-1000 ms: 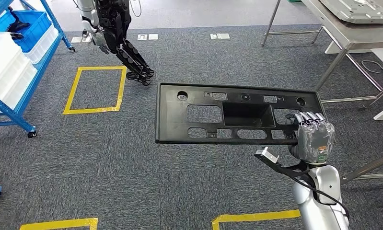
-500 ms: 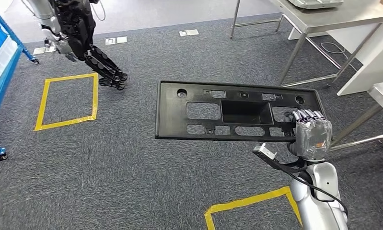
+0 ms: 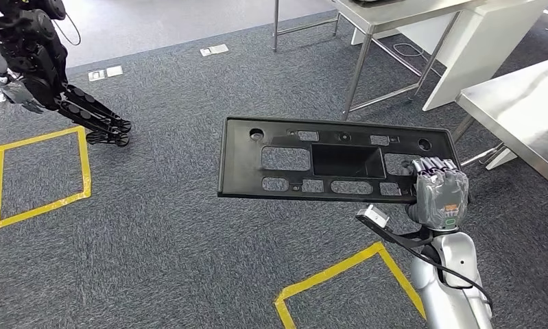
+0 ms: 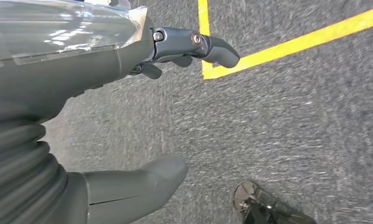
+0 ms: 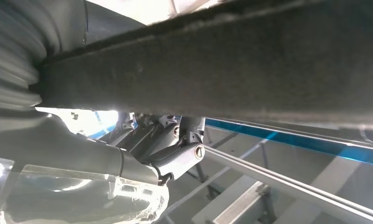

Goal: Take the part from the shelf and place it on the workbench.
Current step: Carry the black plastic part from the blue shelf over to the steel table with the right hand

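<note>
Grey carpet (image 3: 188,226) everywhere; right hand (image 3: 437,192) grips the long black part (image 3: 326,161) by one end only, so it could sag, twist loose, or clip the worktop (image 3: 525,110) legs. Left hand (image 4: 128,116) hangs empty, fingers apart.

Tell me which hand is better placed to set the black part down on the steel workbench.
The right. The right hand already grips the black part at its right end, on the side nearest the steel workbench. The left hand hangs over the carpet, holding nothing.
</note>
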